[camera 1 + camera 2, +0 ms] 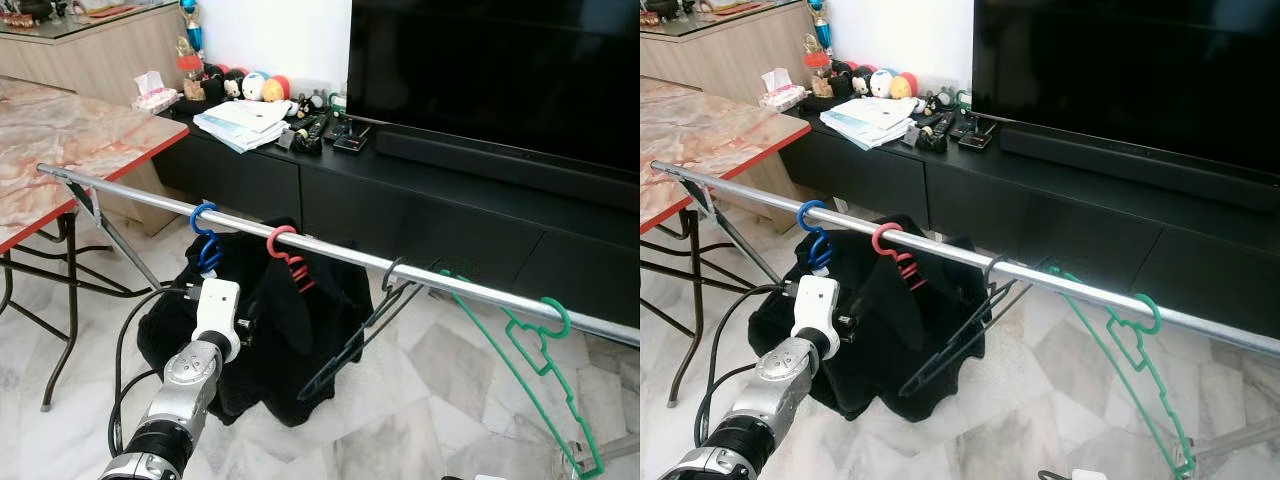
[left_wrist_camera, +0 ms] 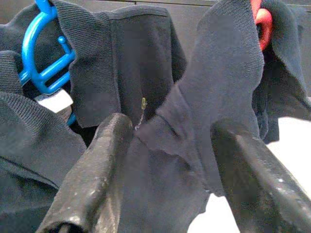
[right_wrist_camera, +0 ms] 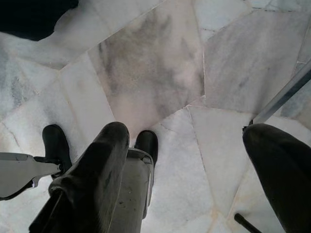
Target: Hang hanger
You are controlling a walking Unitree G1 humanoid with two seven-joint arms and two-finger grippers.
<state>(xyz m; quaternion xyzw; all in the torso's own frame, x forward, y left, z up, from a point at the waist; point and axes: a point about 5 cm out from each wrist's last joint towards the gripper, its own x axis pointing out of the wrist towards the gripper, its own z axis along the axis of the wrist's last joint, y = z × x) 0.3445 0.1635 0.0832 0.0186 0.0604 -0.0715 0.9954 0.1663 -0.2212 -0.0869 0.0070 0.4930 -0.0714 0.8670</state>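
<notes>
Left tool [image 2: 170, 160] raised toward the rail, its two black fingers [image 2: 92, 170] spread apart, nothing clamped between them; soft dark knit garment [image 2: 146, 87] lies right before the tips. The garment hangs from a blue plastic hanger [image 1: 205, 240] and a red plastic hanger [image 1: 290, 258] hooked over the long silver metal rail [image 1: 330, 252]. Further along, an empty black wire hanger [image 1: 360, 335] and a green plastic hanger [image 1: 535, 370], both hooked on, tilted. Judgement: hangers light and stiff, hooks slip easily on smooth metal; cloth is limp, so grip near the hook's neck. Right tool [image 3: 194, 174] hangs low over the marble floor [image 3: 155, 73], fingers wide apart, empty.
</notes>
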